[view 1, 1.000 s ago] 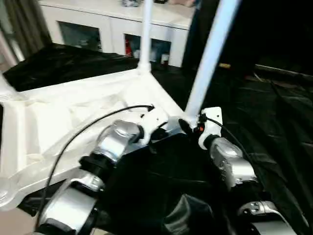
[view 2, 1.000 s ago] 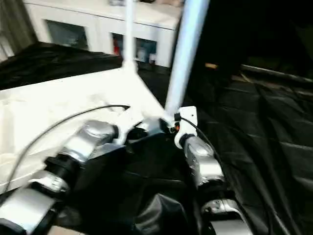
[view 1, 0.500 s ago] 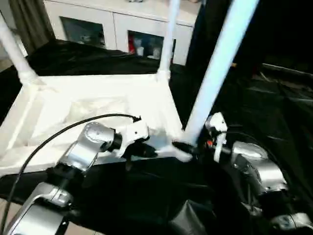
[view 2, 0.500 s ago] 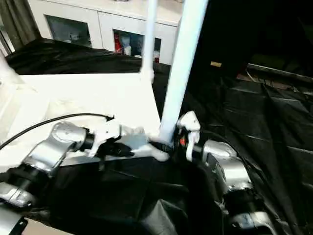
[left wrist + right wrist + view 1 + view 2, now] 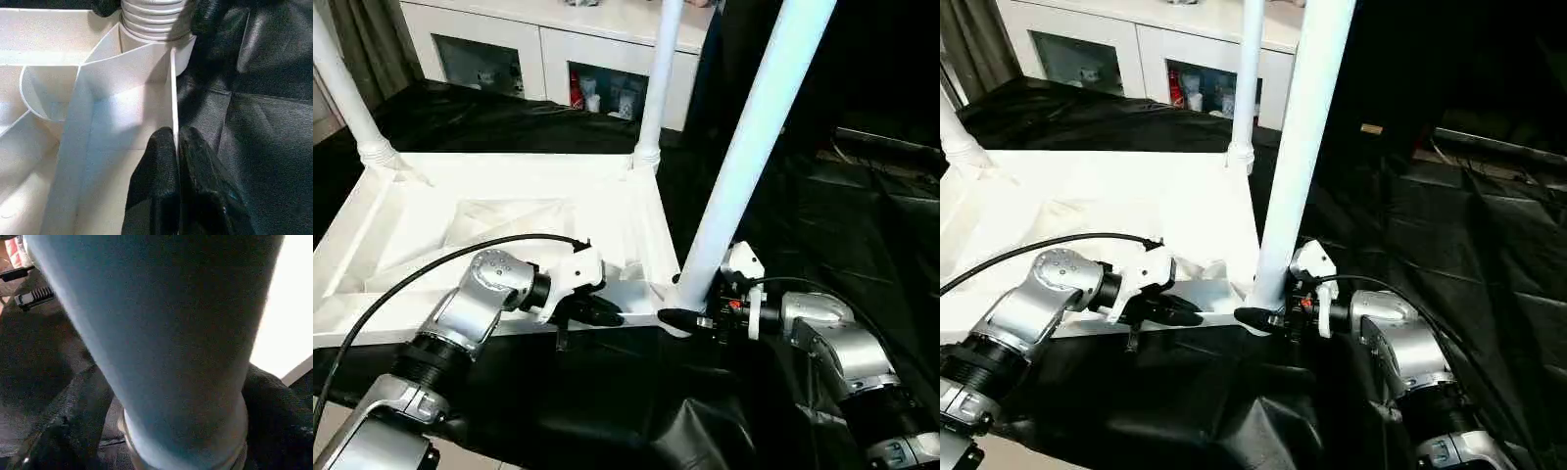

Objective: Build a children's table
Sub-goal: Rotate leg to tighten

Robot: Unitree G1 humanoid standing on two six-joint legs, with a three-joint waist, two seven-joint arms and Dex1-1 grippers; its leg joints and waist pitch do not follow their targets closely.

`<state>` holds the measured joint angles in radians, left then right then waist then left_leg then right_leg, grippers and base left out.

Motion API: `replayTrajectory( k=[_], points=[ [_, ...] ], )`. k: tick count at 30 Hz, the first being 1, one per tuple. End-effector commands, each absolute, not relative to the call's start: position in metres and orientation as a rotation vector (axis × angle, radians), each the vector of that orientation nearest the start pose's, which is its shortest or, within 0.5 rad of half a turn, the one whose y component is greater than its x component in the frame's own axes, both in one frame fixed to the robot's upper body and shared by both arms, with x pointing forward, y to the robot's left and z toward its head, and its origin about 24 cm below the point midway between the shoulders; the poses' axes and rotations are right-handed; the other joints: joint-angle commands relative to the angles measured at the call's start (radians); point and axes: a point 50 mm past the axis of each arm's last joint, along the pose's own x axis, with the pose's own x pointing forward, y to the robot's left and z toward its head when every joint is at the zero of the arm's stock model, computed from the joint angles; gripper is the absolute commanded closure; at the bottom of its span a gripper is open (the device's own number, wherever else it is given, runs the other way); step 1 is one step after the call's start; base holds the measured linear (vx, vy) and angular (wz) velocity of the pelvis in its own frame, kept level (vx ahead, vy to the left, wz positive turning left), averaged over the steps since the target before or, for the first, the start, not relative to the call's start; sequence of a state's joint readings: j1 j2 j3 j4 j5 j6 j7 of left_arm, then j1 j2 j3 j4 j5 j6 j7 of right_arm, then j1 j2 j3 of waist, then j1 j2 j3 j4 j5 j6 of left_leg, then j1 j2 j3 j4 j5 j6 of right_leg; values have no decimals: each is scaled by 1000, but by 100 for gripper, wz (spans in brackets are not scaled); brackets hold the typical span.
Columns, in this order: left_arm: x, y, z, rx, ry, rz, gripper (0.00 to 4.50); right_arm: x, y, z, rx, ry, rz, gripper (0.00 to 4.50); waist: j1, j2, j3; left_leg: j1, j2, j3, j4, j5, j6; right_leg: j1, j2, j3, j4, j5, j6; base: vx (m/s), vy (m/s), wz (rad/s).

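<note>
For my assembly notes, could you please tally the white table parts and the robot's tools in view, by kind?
Upturned table top: 1
Legs standing in corner sockets: 3 (near right, far right, far left)
Tools: 2 (left tool, right tool)
Total: 6

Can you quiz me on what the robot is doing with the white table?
1. True or false: the table top lies upside down on the black sheet.
2. How many legs can you see standing up? A two, B three, C five.
3. Fill in: the left gripper pinches the table's thin ____.

Key:
1. True.
2. B: the near leg, the back leg and the far left leg.
3. Edge. The right gripper sits around the near leg's base.
</note>
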<state>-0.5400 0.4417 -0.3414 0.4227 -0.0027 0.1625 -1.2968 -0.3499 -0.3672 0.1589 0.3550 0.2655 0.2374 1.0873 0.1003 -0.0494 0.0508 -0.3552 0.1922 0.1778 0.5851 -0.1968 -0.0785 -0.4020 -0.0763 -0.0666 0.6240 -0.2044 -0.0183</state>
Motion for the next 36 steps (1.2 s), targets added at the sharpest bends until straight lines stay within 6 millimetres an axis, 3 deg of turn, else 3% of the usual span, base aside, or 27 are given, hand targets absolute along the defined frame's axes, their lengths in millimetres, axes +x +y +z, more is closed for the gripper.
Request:
replayTrajectory(
  k=[1, 6, 14, 17, 19, 21, 22, 23, 24, 25, 26, 27, 29, 30, 31, 33, 36],
  points=[
    [298, 130, 61, 431, 455, -1476, 450, 282, -148, 40, 4, 355, 1190, 108, 0, -4, -59, 3, 42, -8, -64, -99, 59, 55, -74, 52, -68, -93, -222, 0, 0, 0],
    [298, 131, 61, 433, 461, -1473, 450, 282, -149, 39, -3, 368, 1191, 155, 1, -3, -59, 3, 41, -8, -64, -103, 56, 56, -73, 52, -68, -104, -219, 0, 0, 0],
    [298, 132, 59, 432, 469, -1460, 450, 279, -148, 33, -20, 384, 1189, 166, 1, -4, -60, 3, 41, -8, -62, -93, 60, 57, -72, 51, -65, -83, -224, 0, 0, 0],
    [309, 126, 57, 419, 463, -1336, 450, 288, -150, 22, -13, 411, 1001, 167, 0, -4, -59, 3, 41, -8, -63, -93, 53, 55, -73, 52, -67, -91, -224, 0, 0, 0],
    [317, 120, 56, 419, 451, -1255, 450, 294, -152, 14, -11, 453, 874, 168, -4, -4, -52, 6, 39, -8, -68, -134, 32, 51, -73, 51, -78, -175, -209, 0, 0, 0],
    [326, 112, 56, 412, 436, -1171, 450, 298, -151, 7, 1, 487, 768, 169, -9, -5, -51, 15, 38, -10, -70, -190, 0, 48, -75, 52, -91, -295, -179, 0, 0, 0],
    [328, 110, 56, 410, 433, -1151, 450, 299, -150, 6, 6, 485, 752, 169, -9, -6, -52, 16, 38, -11, -70, -195, -3, 48, -76, 52, -92, -307, -173, 0, 0, 0],
    [332, 105, 56, 408, 436, -1115, 450, 303, -148, 5, 33, 478, 683, 169, -7, -3, -53, 12, 39, -12, -70, -195, -1, 50, -79, 54, -93, -312, -163, 0, 0, 0],
    [336, 98, 55, 400, 444, -1072, 450, 307, -144, 4, 69, 475, 600, 169, -9, -4, -50, 13, 38, -11, -72, -203, 0, 43, -76, 54, -98, -333, -153, 0, 0, 0],
    [340, 92, 54, 392, 447, -1035, 450, 310, -139, 3, 91, 470, 539, 169, -9, 2, -51, 16, 38, -12, -72, -206, -7, 43, -76, 54, -97, -338, -153, 0, 0, 0],
    [342, 86, 54, 385, 450, -1008, 450, 313, -135, 3, 104, 465, 498, 169, -11, -2, -53, 15, 37, -14, -73, -208, -18, 44, -77, 53, -98, -346, -150, 0, 0, 0],
    [346, 75, 54, 384, 448, -973, 450, 317, -121, 5, 102, 438, 463, 169, -7, 7, -56, 17, 38, -14, -72, -197, -23, 44, -78, 54, -95, -315, -155, 0, 0, 0],
    [347, 71, 54, 394, 445, -958, 450, 318, -114, 7, 113, 418, 456, 169, -8, 1, -56, 14, 37, -12, -72, -194, -18, 46, -75, 54, -93, -270, -163, 0, 0, 0],
    [350, 67, 53, 407, 446, -943, 450, 320, -101, 11, 111, 384, 481, 169, -6, 5, -55, 14, 35, -10, -71, -193, -8, 45, -76, 55, -95, -261, -163, 0, 0, 0],
    [350, 67, 53, 407, 446, -943, 450, 320, -101, 11, 111, 383, 483, 169, -7, 4, -55, 15, 34, -10, -71, -198, -4, 44, -75, 55, -97, -263, -161, 0, 0, 0],
    [351, 66, 54, 414, 435, -945, 450, 320, -96, 17, 101, 335, 536, 100, -4, 2, -58, 11, 36, -11, -71, -181, 9, 50, -75, 54, -93, -241, -159, 0, 0, 0],
    [349, 67, 55, 409, 420, -989, 450, 319, -95, 23, 133, 302, 599, 94, -5, 3, -57, 4, 36, -13, -73, -177, 19, 56, -76, 52, -92, -233, -158, 0, 0, 0]
  ],
)
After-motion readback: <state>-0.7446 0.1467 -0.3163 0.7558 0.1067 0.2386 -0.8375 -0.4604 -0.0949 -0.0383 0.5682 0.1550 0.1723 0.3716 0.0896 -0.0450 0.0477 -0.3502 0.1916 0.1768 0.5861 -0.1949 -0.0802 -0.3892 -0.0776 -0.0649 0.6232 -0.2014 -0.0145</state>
